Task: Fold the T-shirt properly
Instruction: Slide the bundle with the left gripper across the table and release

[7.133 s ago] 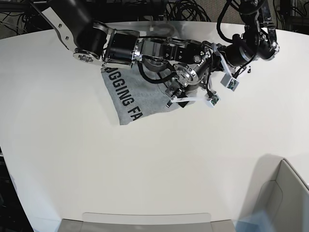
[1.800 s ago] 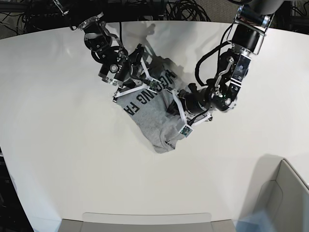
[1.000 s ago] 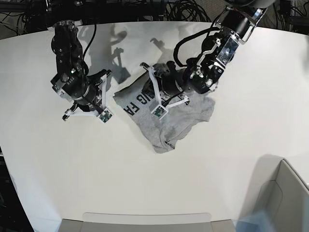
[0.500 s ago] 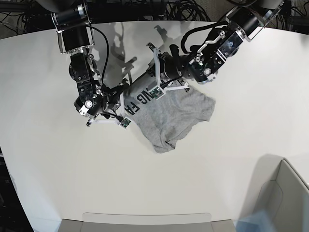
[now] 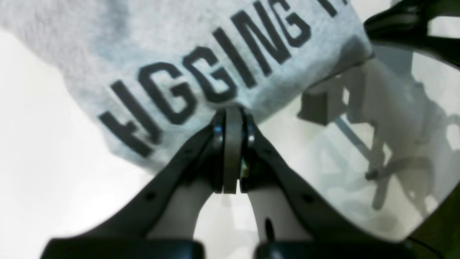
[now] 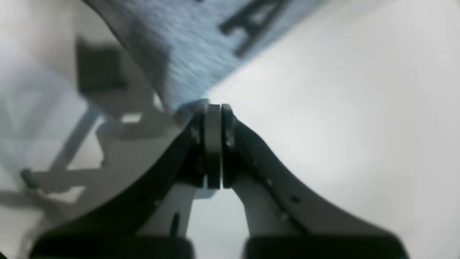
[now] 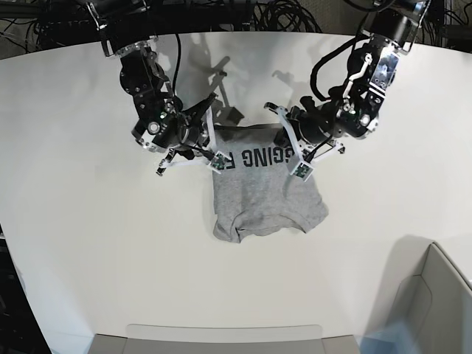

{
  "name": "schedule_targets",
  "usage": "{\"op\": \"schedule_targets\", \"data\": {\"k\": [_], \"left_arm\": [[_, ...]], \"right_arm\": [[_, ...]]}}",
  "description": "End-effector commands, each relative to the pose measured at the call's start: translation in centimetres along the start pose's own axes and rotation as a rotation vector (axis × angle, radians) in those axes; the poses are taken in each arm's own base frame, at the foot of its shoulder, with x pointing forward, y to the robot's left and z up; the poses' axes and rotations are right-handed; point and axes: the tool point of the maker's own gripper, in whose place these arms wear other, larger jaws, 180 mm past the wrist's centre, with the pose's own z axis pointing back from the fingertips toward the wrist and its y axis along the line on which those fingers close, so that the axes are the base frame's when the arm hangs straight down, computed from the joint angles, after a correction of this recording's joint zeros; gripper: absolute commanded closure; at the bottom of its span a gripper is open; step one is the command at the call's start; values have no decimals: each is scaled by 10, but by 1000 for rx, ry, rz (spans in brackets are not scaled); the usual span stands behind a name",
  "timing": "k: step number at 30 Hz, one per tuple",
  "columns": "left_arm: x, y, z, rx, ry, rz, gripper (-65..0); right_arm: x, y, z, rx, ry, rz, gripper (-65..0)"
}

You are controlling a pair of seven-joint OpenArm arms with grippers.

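The heather-grey T-shirt (image 7: 264,193) lies mid-table, its top edge stretched level between both grippers, black lettering facing up. Its lower part is bunched with curled hems. My right gripper (image 7: 214,158) is on the base view's left, shut on the shirt's left top corner. The right wrist view shows its jaws (image 6: 214,108) closed on the cloth edge (image 6: 187,64). My left gripper (image 7: 293,159) is on the base view's right, shut on the right top edge. In the left wrist view it (image 5: 233,112) pinches the shirt (image 5: 201,61) just below the lettering.
The white table (image 7: 110,258) spreads around the shirt. A grey bin (image 7: 435,295) stands at the front right corner. A flat grey tray edge (image 7: 221,335) runs along the front. Cables (image 7: 287,15) lie behind the table.
My right gripper moved in from the left and shut on the shirt's left corner. The left gripper shifted right. The shirt turned from slanted to level and stretched between them.
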Motion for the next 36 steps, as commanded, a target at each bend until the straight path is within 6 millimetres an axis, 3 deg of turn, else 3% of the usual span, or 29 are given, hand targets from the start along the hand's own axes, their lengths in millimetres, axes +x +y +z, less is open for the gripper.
{"op": "schedule_targets", "data": {"k": [1, 5, 8, 10, 12, 19, 22, 27, 32, 36], "left_arm": [[27, -1, 12, 4, -94, -25, 0], [58, -17, 19, -27, -228, 22, 0], [73, -23, 5, -55, -270, 76, 0], [87, -25, -7, -70, -280, 82, 0], [89, -21, -22, -72, -261, 105, 0], [54, 20, -66, -4, -195, 227, 0], [30, 47, -66, 53, -155, 226, 0], [-3, 88, -50, 142, -114, 207, 0], [-23, 140, -20, 256, -142, 300, 0], [-43, 168, 2, 284, -101, 242, 0]], "right_arm": [[0, -21, 14, -62, -26, -23, 0], [-34, -50, 44, -172, -34, -154, 0], [-74, -63, 59, -229, 22, -209, 0], [-95, -62, 62, -237, 61, -220, 0], [-116, -60, 65, -240, 103, -232, 0], [-154, -61, 75, -263, 170, -301, 0], [-159, -60, 76, -264, 180, -307, 0], [-157, -59, 75, -260, 177, -301, 0], [-155, -58, 74, -257, 172, -302, 0], [-154, -58, 74, -257, 171, -303, 0]]}}
